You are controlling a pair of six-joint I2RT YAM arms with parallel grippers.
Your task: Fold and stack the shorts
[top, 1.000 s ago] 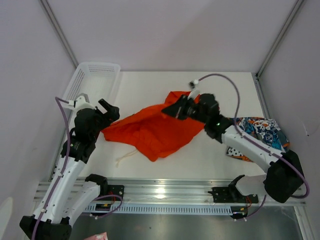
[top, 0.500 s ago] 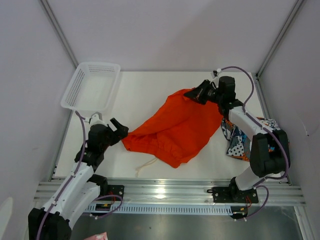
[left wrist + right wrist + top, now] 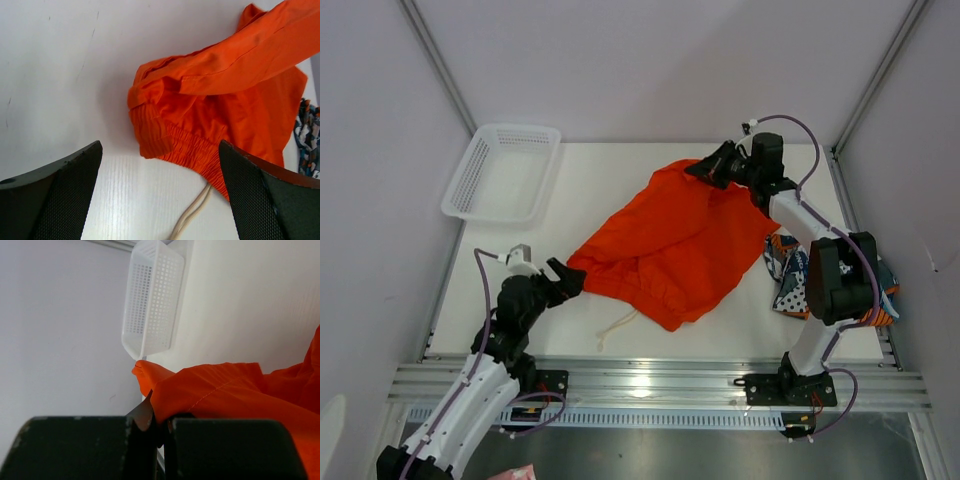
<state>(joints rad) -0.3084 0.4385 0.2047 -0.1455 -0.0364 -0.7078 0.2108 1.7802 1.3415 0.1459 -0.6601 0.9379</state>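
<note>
No legible text, label, brand, number or sign on the plain bright orange cloth shorts (image 3: 670, 240), white mesh plastic basket (image 3: 505, 170) or white surface (image 3: 600, 190).

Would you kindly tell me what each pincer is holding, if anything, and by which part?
The right pincer is shut on the orange shorts, pinching a hemmed edge at their far end. The left pincer is open and holds nothing.
</note>
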